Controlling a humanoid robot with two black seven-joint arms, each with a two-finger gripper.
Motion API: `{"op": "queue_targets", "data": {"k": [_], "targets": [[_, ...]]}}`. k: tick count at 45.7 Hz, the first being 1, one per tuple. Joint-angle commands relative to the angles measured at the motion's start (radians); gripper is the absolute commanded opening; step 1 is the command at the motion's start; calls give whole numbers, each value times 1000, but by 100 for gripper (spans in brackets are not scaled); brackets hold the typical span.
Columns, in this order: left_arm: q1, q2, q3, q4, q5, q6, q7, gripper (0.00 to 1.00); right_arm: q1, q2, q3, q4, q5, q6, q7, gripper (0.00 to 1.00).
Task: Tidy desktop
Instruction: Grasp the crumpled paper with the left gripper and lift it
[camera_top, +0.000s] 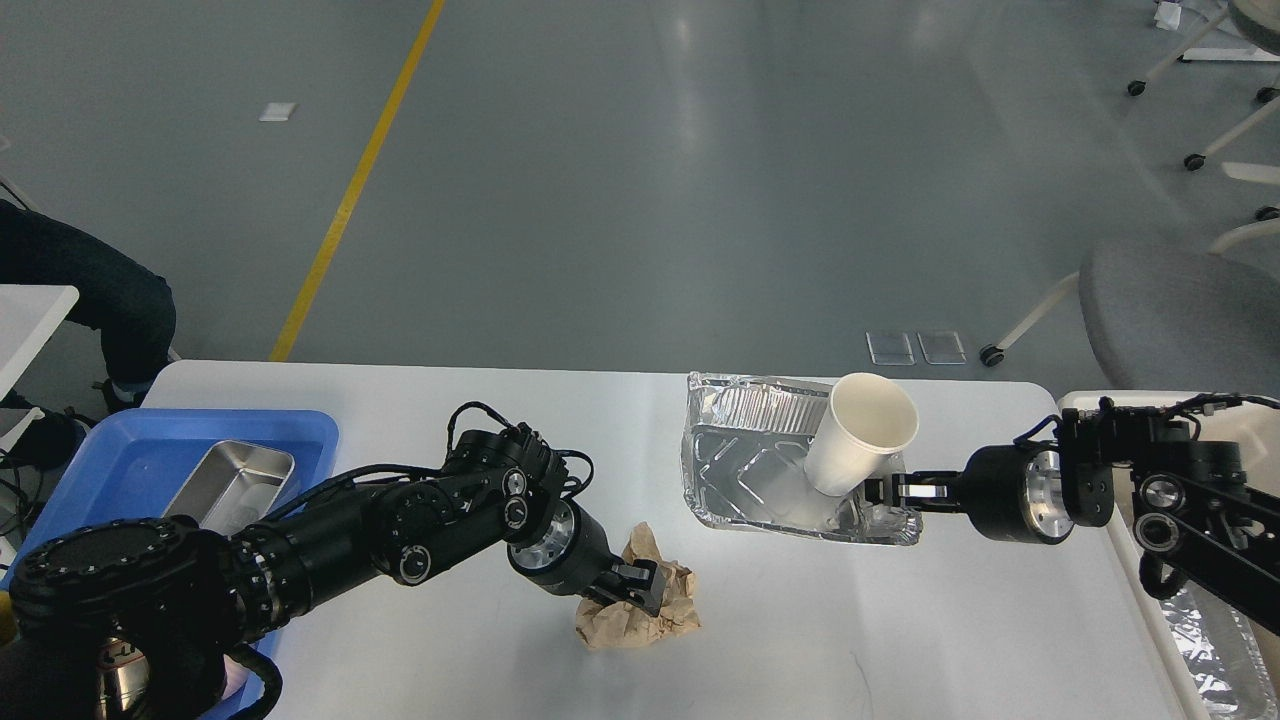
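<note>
The white desktop (900, 630) holds a crumpled brown paper ball (650, 620) near the front middle. My left gripper (632, 590) is pressed down into the ball and closed on it; a flap of paper stands up behind the fingers. A silver foil tray (745, 470) is held up above the table at the back right with a white paper cup (860, 430) leaning in it, mouth up and to the right. My right gripper (882, 491) reaches in from the right, shut on the tray's near right rim just below the cup.
A blue plastic tray (300, 425) at the left edge holds a steel box (232, 480). A cream bin (1085, 402) stands at the right edge with foil (1205, 640) in it. A grey chair (1180, 310) stands beyond the table's right end.
</note>
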Motion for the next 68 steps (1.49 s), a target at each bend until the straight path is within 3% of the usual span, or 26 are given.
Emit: {"op": "queue_targets", "data": {"k": [1, 9, 28, 35, 41, 54, 60, 68], "targets": [[-1, -6, 15, 0, 20, 42, -15, 19, -4, 0, 6, 1, 0, 0, 0, 0], [-5, -4, 32, 0, 26, 34, -16, 1, -5, 0, 6, 1, 0, 0, 0, 0], [-42, 99, 1, -32, 11, 36, -23, 0, -13, -2, 6, 1, 0, 0, 0, 0], [-48, 255, -43, -129, 8, 21, -30, 0, -16, -2, 6, -1, 0, 0, 0, 0], [-44, 444, -60, -273, 6, 2, -68, 0, -15, -3, 4, -2, 0, 3, 0, 0], [-33, 850, -178, -489, -15, -137, -133, 0, -1, -2, 6, -4, 0, 5, 0, 0], [-67, 921, -361, -482, -89, -169, -132, 0, -2, -12, 6, -2, 0, 5, 0, 0], [-229, 932, -507, -463, -117, -169, -115, 0, 1, -15, 6, -2, 0, 5, 0, 0]]}}
